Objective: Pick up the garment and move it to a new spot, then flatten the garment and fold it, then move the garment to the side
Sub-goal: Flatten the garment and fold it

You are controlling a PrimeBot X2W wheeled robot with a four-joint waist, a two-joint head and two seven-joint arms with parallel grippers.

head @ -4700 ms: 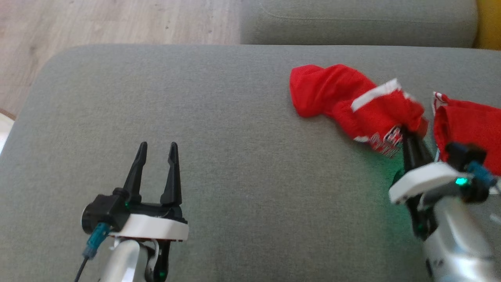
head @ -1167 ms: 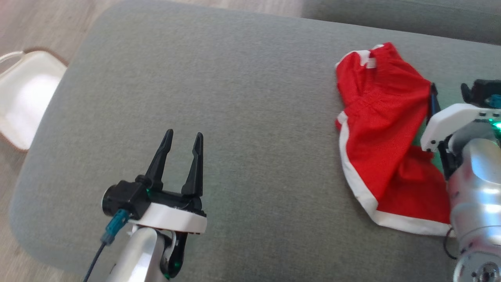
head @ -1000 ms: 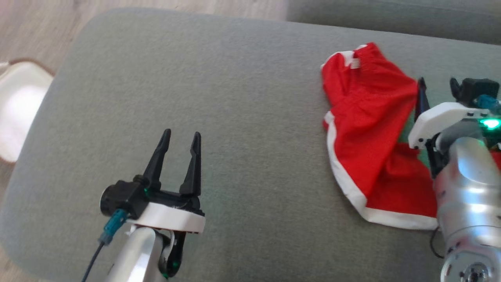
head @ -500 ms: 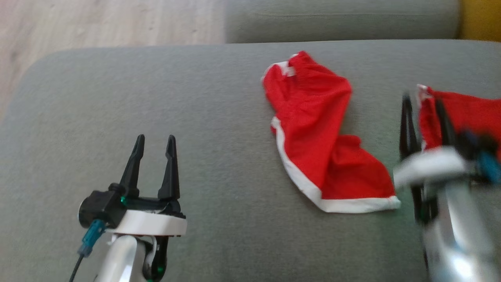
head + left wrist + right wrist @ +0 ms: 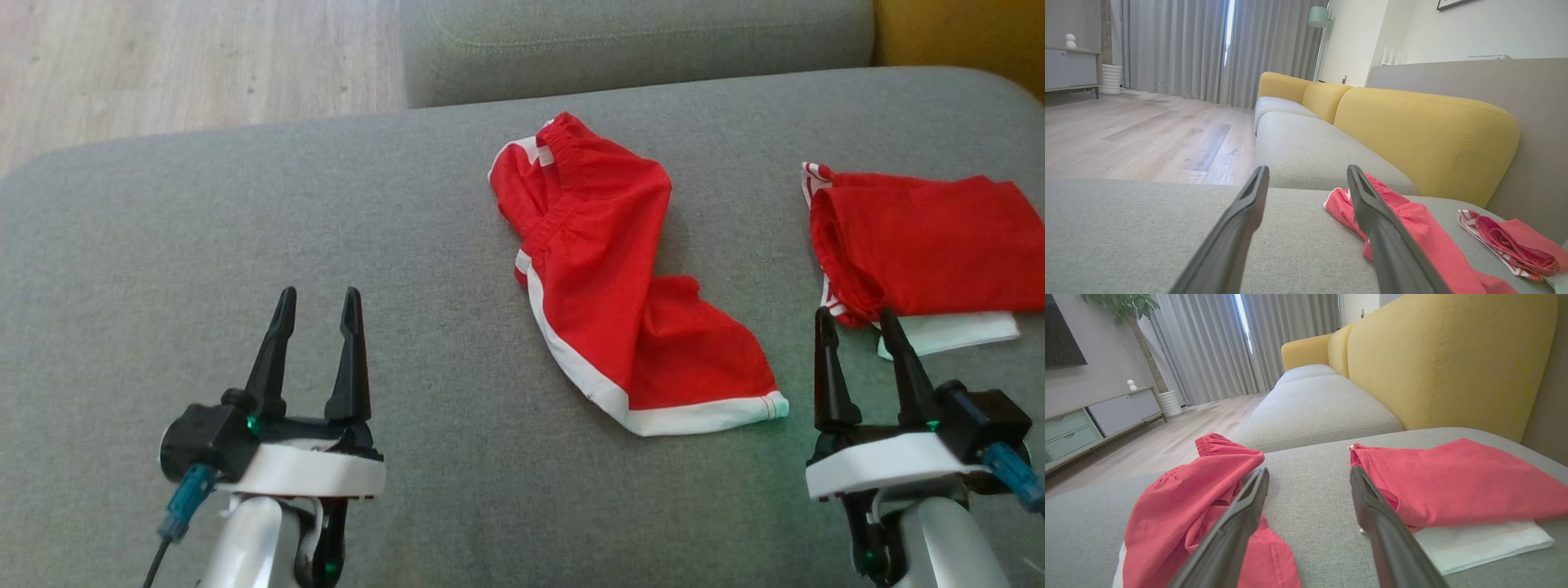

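A pair of red shorts with white trim (image 5: 608, 290) lies rumpled in the middle of the grey sofa cushion (image 5: 245, 220); the same shorts (image 5: 1404, 228) (image 5: 1188, 514) appear in both wrist views. My left gripper (image 5: 318, 298) stands open at the lower left, well apart from the shorts. My right gripper (image 5: 853, 318) is open at the lower right, just right of the shorts' hem, with nothing between its fingers.
A folded red garment (image 5: 922, 241) on a white one (image 5: 951, 331) lies at the right, close beyond my right fingertips. Another grey cushion (image 5: 637, 37) and a yellow backrest (image 5: 963, 33) are behind. Wooden floor (image 5: 163, 65) lies beyond the far left edge.
My right gripper has let go of the red shorts, which now lie spread on the cushion, and has drawn back to the lower right. The camera has shifted. The left gripper stayed open.
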